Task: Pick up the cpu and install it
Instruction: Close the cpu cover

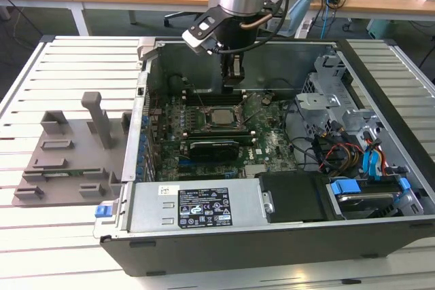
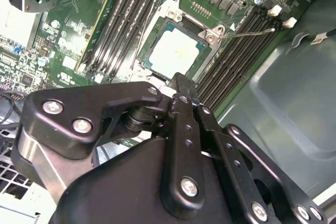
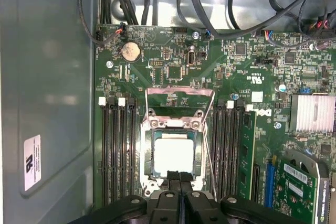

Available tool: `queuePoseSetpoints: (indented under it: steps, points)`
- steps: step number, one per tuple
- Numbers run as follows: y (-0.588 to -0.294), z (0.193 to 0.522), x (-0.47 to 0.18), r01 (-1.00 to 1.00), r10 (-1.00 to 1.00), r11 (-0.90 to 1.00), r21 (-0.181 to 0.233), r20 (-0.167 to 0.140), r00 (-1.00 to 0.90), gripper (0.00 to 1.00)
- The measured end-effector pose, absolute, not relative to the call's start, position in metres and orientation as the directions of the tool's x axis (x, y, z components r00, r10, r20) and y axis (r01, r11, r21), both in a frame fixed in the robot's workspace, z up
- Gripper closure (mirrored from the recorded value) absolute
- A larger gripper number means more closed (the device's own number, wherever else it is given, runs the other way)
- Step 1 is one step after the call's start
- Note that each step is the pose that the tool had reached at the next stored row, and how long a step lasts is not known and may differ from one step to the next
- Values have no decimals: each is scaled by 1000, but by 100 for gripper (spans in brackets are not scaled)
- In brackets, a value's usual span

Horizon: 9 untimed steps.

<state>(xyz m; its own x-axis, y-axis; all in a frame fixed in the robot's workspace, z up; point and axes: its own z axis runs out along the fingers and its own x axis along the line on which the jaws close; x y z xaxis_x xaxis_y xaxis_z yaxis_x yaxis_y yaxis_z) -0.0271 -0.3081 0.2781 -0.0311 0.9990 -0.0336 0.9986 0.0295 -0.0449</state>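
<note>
The cpu (image 1: 221, 116) is a small silvery square lying flat in the motherboard's socket inside the open computer case (image 1: 380, 236). In both wrist views the cpu (image 2: 176, 51) (image 3: 173, 154) sits within the socket frame, whose metal load plate (image 3: 178, 98) stands flipped up. My gripper (image 1: 233, 78) hangs just above the board beside the socket, a little behind the cpu in the exterior view. Its black fingertips (image 3: 179, 178) are pressed together with nothing between them, and the tips (image 2: 178, 83) hover at the edge of the socket, apart from the chip.
Memory slots (image 3: 113, 150) flank the socket on both sides, and a thin socket lever (image 3: 208, 161) runs along one side. A grey plastic tray (image 1: 68, 154) with an upright post lies on the slatted table at the exterior view's left. Cables and drive bays (image 1: 353, 147) fill the case's right part.
</note>
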Motion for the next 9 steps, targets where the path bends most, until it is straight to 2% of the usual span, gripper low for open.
queuePoseSetpoints:
  steps: [9]
  points:
    - [-308,278,-15,999,999,30,-45,-33,-31,89]
